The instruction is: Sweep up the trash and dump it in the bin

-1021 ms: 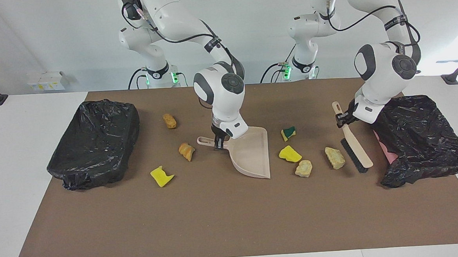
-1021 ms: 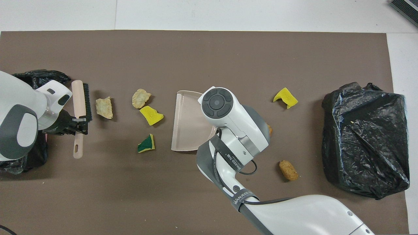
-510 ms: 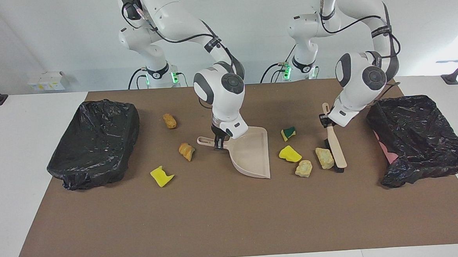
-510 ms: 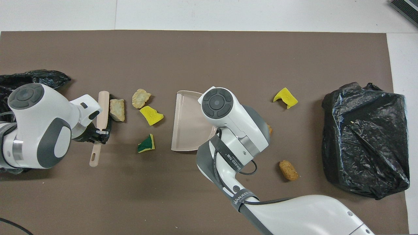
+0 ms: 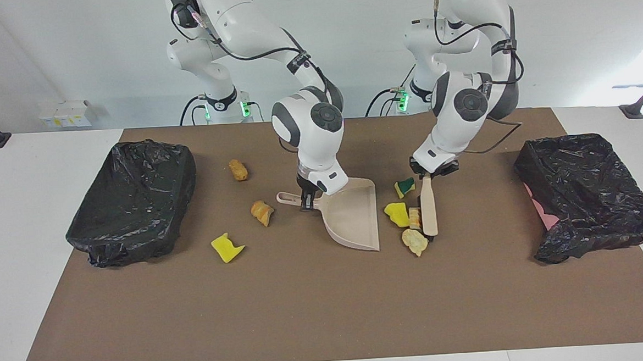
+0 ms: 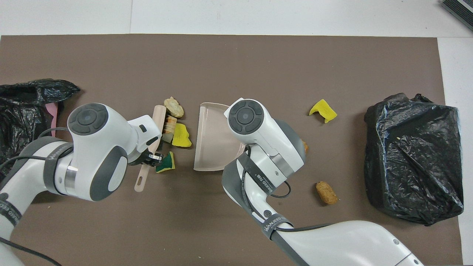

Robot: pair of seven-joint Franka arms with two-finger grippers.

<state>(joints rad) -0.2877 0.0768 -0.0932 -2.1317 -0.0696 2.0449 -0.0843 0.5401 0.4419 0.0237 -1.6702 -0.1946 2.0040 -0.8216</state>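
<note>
**Brush drives four scraps toward the dustpan mouth**

Your left gripper (image 5: 430,170) is pinched shut on the brush (image 5: 428,207) handle, bristles down on the mat. Your right gripper (image 5: 307,196) is clamped on the dustpan (image 5: 352,217) handle, pan flat with its mouth toward the brush. Bunched between them lie a yellow sponge chunk (image 5: 398,214), a green-backed piece (image 5: 405,186) and two pale lumps (image 5: 415,240). Three more scraps (image 5: 226,247) lie scattered toward the right arm's bin (image 5: 135,198). The sponges look light and springy and may bounce or roll over the bristles; the lumps look stiffer. Don't grip them: push low and slowly.
</note>
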